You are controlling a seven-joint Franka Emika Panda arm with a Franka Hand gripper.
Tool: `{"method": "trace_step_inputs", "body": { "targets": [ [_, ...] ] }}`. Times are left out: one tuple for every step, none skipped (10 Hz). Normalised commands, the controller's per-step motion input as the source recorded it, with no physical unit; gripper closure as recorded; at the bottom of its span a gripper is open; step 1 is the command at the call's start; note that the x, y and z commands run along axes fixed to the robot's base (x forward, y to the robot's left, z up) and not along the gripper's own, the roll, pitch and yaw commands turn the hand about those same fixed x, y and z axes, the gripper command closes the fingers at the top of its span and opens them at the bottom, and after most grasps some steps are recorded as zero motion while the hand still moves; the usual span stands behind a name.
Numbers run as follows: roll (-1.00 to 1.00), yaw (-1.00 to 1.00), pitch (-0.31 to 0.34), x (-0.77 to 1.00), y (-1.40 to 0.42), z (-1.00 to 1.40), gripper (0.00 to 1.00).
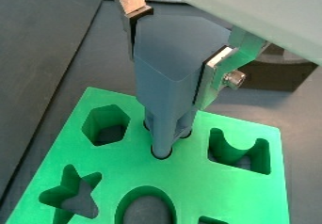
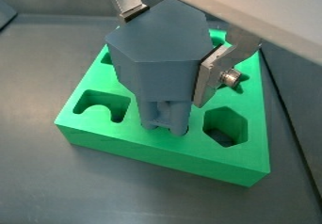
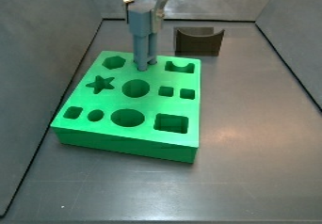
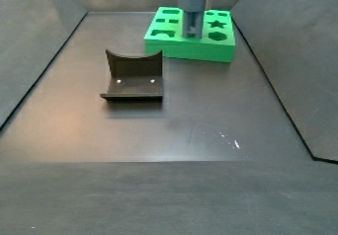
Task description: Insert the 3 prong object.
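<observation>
The slate-blue 3 prong object (image 1: 170,72) stands upright, held between my gripper's (image 1: 176,35) silver fingers; it also shows in a wrist view (image 2: 153,72). Its prongs reach down to the green board (image 1: 107,176), at a hole between the hexagon hole (image 1: 104,126) and the notched hole (image 1: 239,151). In a side view the 3 prong object (image 3: 139,35) hangs under the gripper (image 3: 142,2) with its lower end at the board's (image 3: 145,138) back row. In the far side view the object (image 4: 193,17) stands on the board (image 4: 211,49). The prong tips are hidden.
A dark brown block with a curved notch (image 3: 199,40) sits behind the board; it shows nearer the camera in a side view (image 4: 132,78). Grey walls enclose the dark floor (image 4: 172,160). The board has star (image 3: 104,83), round and square holes.
</observation>
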Motion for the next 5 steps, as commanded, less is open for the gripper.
{"method": "trace_step_inputs", "body": {
  "targets": [
    [0.50,0.00,-0.179,-0.12,-0.26,0.00,1.00],
    [0.32,0.00,-0.100,0.09,-0.11,-0.37,1.00],
    [-0.03,0.00,-0.051,0.12,0.00,-0.34,1.00],
    [-0.13,-0.05,0.000,0.25,0.04,-0.42,1.00],
    [-0.06,-0.02,-0.030,0.16,0.00,-0.41,1.00]
  ]
}}
